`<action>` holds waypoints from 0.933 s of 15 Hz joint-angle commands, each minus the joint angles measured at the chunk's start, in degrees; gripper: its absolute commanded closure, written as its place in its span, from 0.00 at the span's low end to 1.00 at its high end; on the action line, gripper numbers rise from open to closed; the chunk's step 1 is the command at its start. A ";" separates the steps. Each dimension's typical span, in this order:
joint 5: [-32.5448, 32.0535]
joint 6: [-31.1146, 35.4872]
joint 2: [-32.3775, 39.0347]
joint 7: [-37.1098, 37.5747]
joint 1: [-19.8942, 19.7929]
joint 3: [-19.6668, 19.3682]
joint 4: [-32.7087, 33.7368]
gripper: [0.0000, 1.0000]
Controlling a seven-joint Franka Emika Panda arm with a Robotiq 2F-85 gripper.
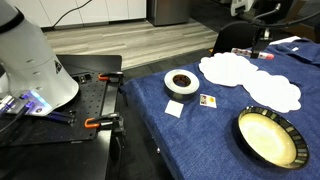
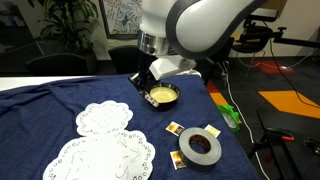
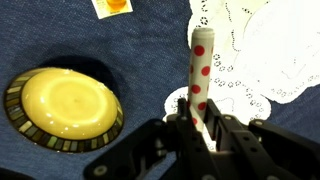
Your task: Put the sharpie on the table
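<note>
In the wrist view my gripper (image 3: pixel 198 122) is shut on the sharpie (image 3: pixel 199 62), a pale marker with red dots that sticks out beyond the fingers. It hangs above the dark blue cloth of the table (image 3: pixel 60 30), over the edge of a white lace doily (image 3: pixel 262 50). The dark-rimmed bowl (image 3: pixel 62 107) with a pale yellow inside lies to the left. In an exterior view the gripper (image 2: pixel 152 80) hovers just above the bowl (image 2: pixel 162 96); I can make out the sharpie there. In an exterior view (image 1: pixel 200 140) the gripper is at the top right.
Two doilies (image 2: pixel 105 122) (image 1: pixel 228 68), a tape roll (image 2: pixel 199 147) (image 1: pixel 181 83) and small cards (image 1: pixel 207 100) (image 3: pixel 113 6) lie on the cloth. A black bench with orange clamps (image 1: pixel 95 122) carries the robot base (image 1: pixel 30 60). A green object (image 2: pixel 231 115) sits at the table edge.
</note>
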 commanded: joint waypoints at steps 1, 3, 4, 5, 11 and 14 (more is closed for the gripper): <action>0.83 -3.13 5.95 -0.90 0.64 0.08 5.92 0.95; 1.36 -4.31 8.80 -1.57 0.61 0.31 8.30 0.95; 1.56 -4.94 10.05 -1.75 0.64 0.41 9.37 0.95; 1.75 -5.47 11.35 -1.99 0.66 0.55 10.42 0.95; 1.11 -9.05 16.47 -1.81 2.08 0.29 14.97 0.95; 0.51 -10.69 16.75 -1.90 2.70 -0.08 15.23 0.49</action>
